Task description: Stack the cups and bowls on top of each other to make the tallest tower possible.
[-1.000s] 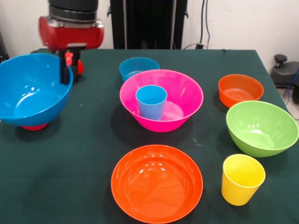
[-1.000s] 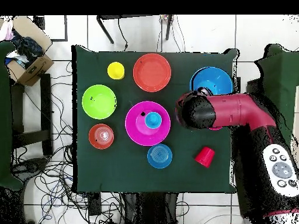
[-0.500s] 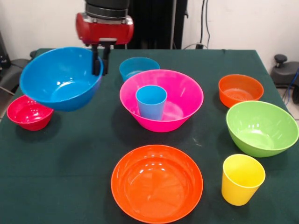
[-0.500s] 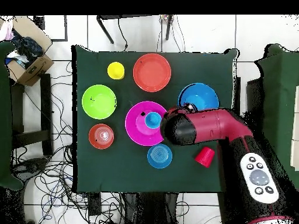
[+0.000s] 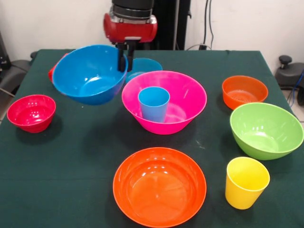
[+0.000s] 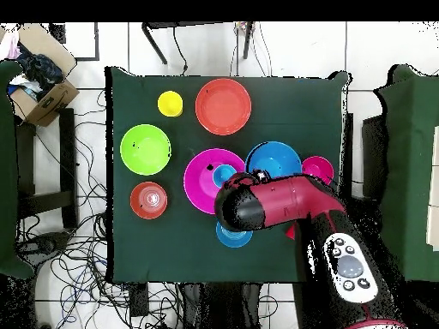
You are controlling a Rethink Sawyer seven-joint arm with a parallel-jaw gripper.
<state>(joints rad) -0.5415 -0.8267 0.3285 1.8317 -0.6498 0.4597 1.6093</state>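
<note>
Pincer pinching rim of large blue bowl, held clear of tabletop; pink bowl with light blue cup just beside.

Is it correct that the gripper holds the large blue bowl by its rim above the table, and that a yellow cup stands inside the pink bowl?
Not quite. The gripper holds the large blue bowl by its rim, but the front view shows that the cup inside the pink bowl is the light blue cup. The yellow cup stands on the table.
</note>
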